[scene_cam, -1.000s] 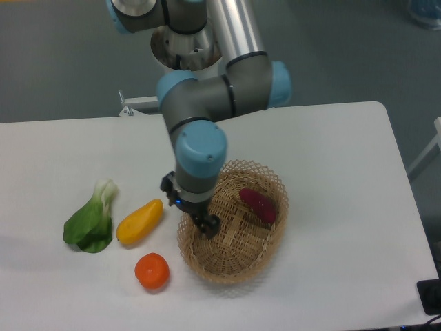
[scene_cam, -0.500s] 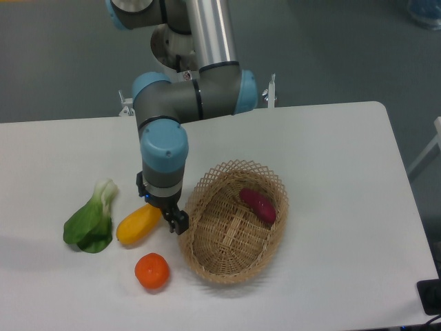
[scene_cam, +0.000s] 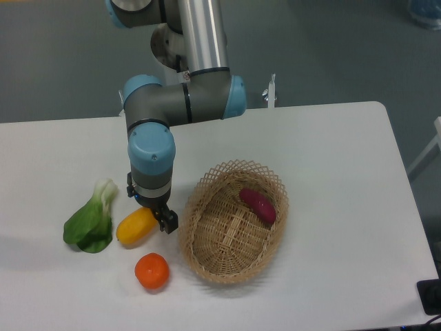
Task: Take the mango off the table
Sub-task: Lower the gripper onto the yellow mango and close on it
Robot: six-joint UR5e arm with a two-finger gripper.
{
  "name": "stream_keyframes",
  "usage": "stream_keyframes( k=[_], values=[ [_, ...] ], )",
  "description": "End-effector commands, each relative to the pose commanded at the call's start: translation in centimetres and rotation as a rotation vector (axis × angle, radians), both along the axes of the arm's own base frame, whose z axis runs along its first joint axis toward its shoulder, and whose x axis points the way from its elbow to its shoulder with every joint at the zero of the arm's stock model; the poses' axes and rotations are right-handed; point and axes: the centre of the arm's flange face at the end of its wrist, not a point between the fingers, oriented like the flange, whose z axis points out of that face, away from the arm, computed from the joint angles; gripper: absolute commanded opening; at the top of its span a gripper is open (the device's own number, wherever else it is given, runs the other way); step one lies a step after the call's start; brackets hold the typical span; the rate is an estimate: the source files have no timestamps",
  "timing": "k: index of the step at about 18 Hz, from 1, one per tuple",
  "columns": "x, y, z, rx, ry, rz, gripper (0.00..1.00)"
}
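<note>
Basket (scene_cam: pixel 231 265), sweet potato (scene_cam: pixel 258 205), orange (scene_cam: pixel 151 271), probably bok choy (scene_cam: pixel 91 219)

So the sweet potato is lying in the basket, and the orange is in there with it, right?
Not quite. The camera view shows the sweet potato in the basket, but the orange is not with it: it sits on the table, left of the basket and below the mango.
</note>
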Motion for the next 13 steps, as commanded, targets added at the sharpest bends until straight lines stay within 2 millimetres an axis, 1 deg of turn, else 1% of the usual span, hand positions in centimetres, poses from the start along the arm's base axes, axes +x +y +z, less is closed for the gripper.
stream_keyframes(
  k=[6, 13],
  values=[
    [0.3, 0.4, -1.4, -0.006, 0.014, 0.021, 1.00],
    [0.6, -0.1, -2.3, -0.041, 0.038, 0.022, 1.00]
  ],
)
